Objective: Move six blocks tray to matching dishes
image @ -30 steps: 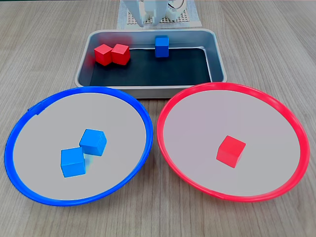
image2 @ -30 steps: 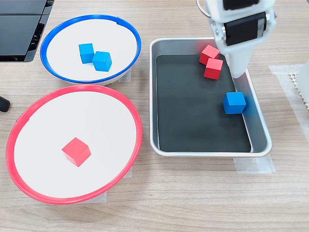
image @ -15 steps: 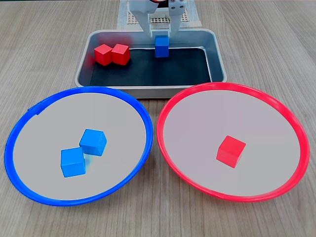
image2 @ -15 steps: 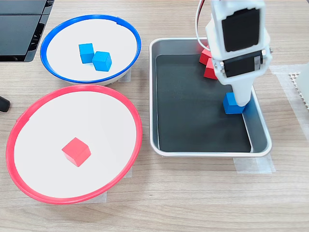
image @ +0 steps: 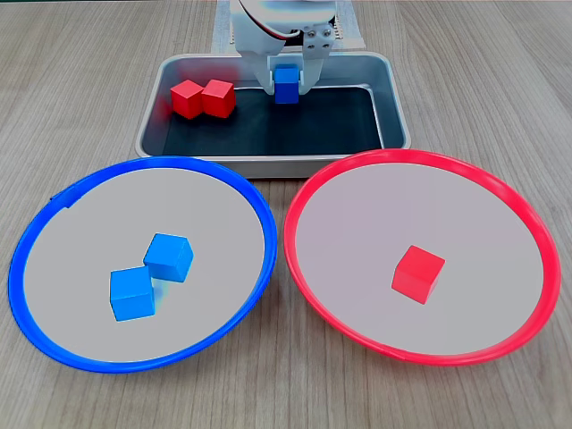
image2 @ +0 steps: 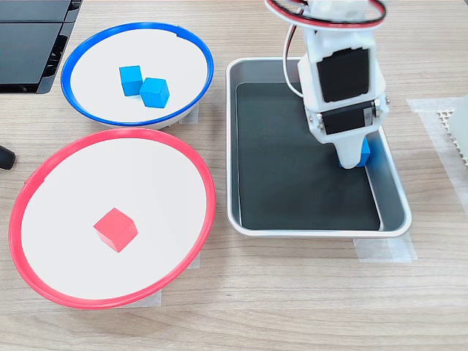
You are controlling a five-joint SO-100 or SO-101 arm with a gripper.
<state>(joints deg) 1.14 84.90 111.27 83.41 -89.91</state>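
Observation:
My white gripper (image: 286, 87) reaches down into the silver tray (image: 268, 164) at its far wall, and its two fingers press the sides of a blue block (image: 286, 85). In the other fixed view, the arm hides most of that blue block (image2: 364, 153) at the tray's (image2: 314, 232) right wall. Two red blocks (image: 187, 98) (image: 218, 97) sit touching in the tray's left end. Inside the blue-rimmed dish (image: 143, 163) lie two blue blocks (image: 168, 257) (image: 131, 293). A single red block (image: 418, 273) rests in the red-rimmed dish (image: 420, 156).
A white perforated mat (image: 223, 36) under the arm's base lies behind the tray. In a fixed view, a black flat object (image2: 33, 44) sits beyond the blue dish (image2: 137, 27). The red dish (image2: 110, 134) lies beside the tray's long side.
The gripper came down from above the tray onto the blue block. Its fingers, spread wide half a second ago, have closed against the block, which shifted slightly.

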